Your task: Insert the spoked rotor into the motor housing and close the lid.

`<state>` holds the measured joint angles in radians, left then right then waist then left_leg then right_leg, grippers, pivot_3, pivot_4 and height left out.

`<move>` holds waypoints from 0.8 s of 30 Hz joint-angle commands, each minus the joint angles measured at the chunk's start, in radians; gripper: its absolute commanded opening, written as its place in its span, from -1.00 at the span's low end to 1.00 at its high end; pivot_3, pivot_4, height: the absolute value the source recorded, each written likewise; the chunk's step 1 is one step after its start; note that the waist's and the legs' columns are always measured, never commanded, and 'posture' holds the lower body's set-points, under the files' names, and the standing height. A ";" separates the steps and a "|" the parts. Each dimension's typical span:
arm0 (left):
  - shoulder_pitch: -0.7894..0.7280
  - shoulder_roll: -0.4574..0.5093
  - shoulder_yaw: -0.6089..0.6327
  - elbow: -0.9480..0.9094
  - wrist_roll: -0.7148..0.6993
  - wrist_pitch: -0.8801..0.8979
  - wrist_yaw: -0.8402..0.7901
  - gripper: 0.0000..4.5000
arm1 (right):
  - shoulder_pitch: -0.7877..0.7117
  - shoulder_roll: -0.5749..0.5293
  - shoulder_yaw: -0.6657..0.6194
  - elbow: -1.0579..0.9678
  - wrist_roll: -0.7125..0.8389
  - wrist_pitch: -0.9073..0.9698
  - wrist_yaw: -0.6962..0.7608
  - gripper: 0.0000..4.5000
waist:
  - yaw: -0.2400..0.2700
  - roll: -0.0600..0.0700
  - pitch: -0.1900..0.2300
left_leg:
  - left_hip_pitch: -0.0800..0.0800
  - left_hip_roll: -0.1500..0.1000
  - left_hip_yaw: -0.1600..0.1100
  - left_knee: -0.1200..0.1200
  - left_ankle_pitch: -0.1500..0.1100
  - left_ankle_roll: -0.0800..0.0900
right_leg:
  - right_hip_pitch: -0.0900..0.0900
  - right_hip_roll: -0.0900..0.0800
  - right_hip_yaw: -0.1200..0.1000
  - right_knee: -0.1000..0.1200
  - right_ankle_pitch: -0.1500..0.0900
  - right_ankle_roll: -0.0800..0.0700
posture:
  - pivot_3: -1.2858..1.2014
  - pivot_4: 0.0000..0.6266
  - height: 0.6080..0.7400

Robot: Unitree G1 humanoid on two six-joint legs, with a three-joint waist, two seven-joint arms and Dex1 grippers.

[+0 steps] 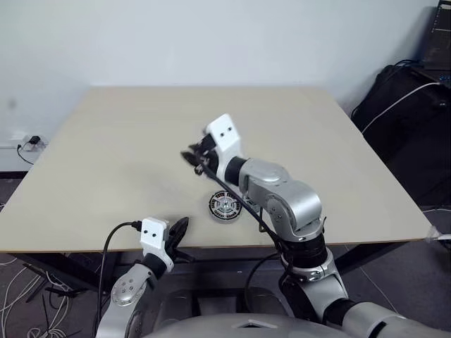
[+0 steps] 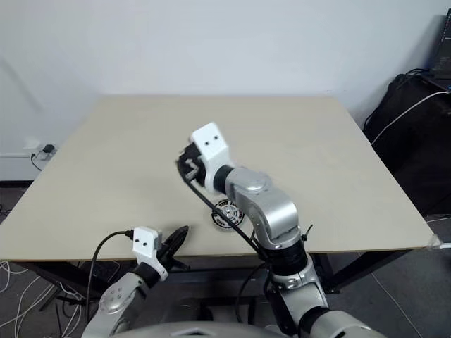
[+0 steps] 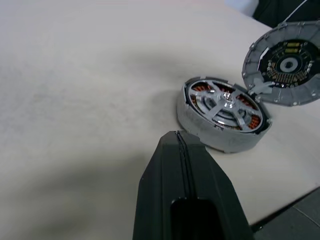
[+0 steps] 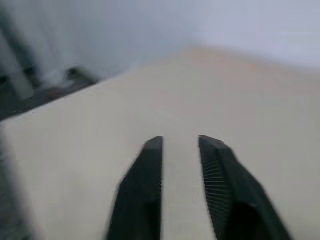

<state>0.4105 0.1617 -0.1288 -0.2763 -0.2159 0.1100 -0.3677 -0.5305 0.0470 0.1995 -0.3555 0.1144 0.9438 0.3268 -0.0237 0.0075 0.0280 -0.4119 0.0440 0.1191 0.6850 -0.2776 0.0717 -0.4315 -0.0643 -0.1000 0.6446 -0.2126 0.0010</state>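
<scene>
Currently, in the left eye view, the motor housing (image 1: 225, 205) lies on the table (image 1: 106, 155) close to its near edge, partly crossed by the right arm. The right gripper (image 1: 196, 156) is raised over the table beyond the housing and somewhat to its left. The left gripper (image 1: 177, 231) sits nearer the robot than the housing, to its left, at the table edge.

The right eye view shows the same layout. The lid cannot be told apart from the housing there.

In the left wrist view, the spoked rotor (image 3: 223, 104) is seated inside the housing, with copper windings visible between its spokes. The lid (image 3: 285, 65) stands tilted open just beside the housing, touching its rim, dark-centred face showing. The left claw is pressed shut and empty.

In the right wrist view, the right claw stands at a narrow gap with nothing between its fingers (image 4: 150, 165).

Judgement: insertion appears complete. Closing the lid onto the housing remains.
</scene>
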 commanded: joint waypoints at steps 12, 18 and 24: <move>-0.118 -0.040 -0.006 0.021 0.138 -0.127 0.108 -1.00 | 0.223 -0.287 -0.108 0.104 -0.349 -0.255 -0.318 -0.99 | -0.006 0.001 -0.001 | 0.000 0.001 0.008 -0.002 0.004 -0.006 | 0.001 0.003 0.006 0.002 0.000 0.001 | 0.03 -1.00 1.00; -0.126 -0.035 -0.011 0.036 0.141 -0.134 0.095 -1.00 | 0.374 -0.375 -0.066 0.048 -0.393 -0.143 -0.250 -0.99 | -0.005 0.002 -0.001 | 0.001 0.001 0.008 -0.002 0.001 -0.001 | 0.002 0.003 0.006 0.002 0.000 0.001 | 0.03 -1.00 1.00; -0.133 -0.028 -0.013 0.040 0.135 -0.125 0.080 -1.00 | 0.444 -0.404 0.028 -0.059 -0.339 -0.071 -0.092 -0.99 | -0.006 0.003 -0.002 | 0.003 0.002 0.006 -0.001 0.001 0.000 | 0.001 0.003 0.005 0.002 0.000 0.001 | 0.03 -1.00 1.00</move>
<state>0.2936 0.1298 -0.1337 -0.2302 -0.0794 -0.0048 -0.2816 -0.0836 -0.3504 0.2021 -0.3422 -0.2479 0.8646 0.1891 -0.0296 0.0105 0.0265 -0.4086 0.0459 0.1248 0.6835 -0.2767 0.0717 -0.4313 -0.0618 -0.0953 0.6460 -0.2123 0.0017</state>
